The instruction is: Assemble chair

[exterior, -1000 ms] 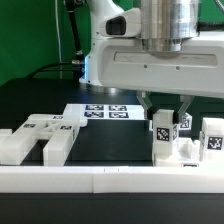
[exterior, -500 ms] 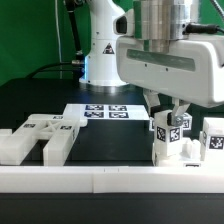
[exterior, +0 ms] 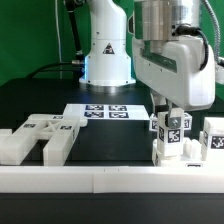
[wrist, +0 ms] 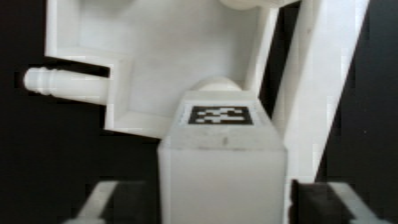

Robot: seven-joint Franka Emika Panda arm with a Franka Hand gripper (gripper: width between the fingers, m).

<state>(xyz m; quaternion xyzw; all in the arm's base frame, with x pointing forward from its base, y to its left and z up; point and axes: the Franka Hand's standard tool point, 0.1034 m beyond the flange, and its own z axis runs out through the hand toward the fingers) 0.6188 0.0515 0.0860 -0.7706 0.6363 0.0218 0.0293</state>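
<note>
In the exterior view, the hand (exterior: 172,118) is hanging down over the front edge of the desk (exterior: 110,140), toward the corner at the exterior view's right. It is opening around the tagged block (exterior: 170,130), with one finger on each side of it. That block is standing upright on a lower white piece (exterior: 185,152), just behind the border rail (exterior: 100,182) that is running along the whole front edge. Another white block (exterior: 213,140) is sitting just beside it, nearer the corner, leaving little room on that side. The slotted piece (exterior: 40,138) is lying well apart, by the front corner at the exterior view's left. A broad bare strip of black desk is lying open between the two groups. The marker board (exterior: 100,112) is lying flat farther back, mid-desk. Every part is carrying small black-and-white square tags; their patterns are showing, but no writing can be read.

In the wrist view, the tagged block is filling the gap between the grey fingers (wrist: 125,205), its tag (wrist: 217,113) facing the camera. Beyond it, a white panel (wrist: 107,50) with a round peg (wrist: 63,82) is lying against the black desk.
</note>
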